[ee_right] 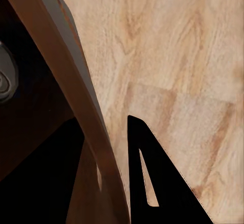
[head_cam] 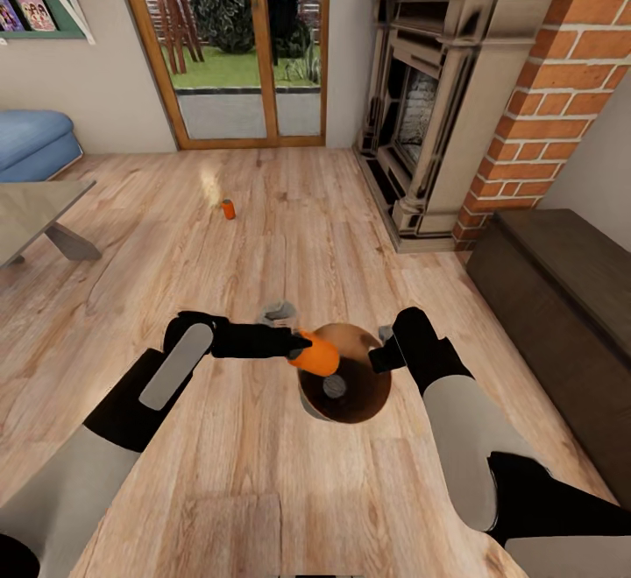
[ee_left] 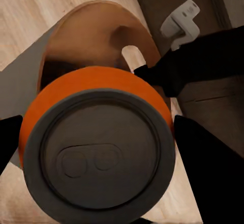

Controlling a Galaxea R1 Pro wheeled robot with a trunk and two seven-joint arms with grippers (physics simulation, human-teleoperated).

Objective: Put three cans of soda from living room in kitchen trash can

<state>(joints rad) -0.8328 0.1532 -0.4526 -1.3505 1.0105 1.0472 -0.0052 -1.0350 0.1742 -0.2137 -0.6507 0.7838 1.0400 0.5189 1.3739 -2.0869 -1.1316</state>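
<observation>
Living room wood floor (head_cam: 350, 236), trash can (head_cam: 372, 407) holding one can (head_cam: 334, 386), left end effector (head_cam: 302, 348) clamping soda can (head_cam: 317, 355), right end effector (head_cam: 383, 352) clamping bin rim.

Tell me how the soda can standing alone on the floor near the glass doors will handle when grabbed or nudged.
The can of soda looks rigid and smooth, so probably slippery between the fingers. It's upright and narrow, so a nudge would likely tip it. Once down, its round body would probably roll on the wood floor.
</observation>
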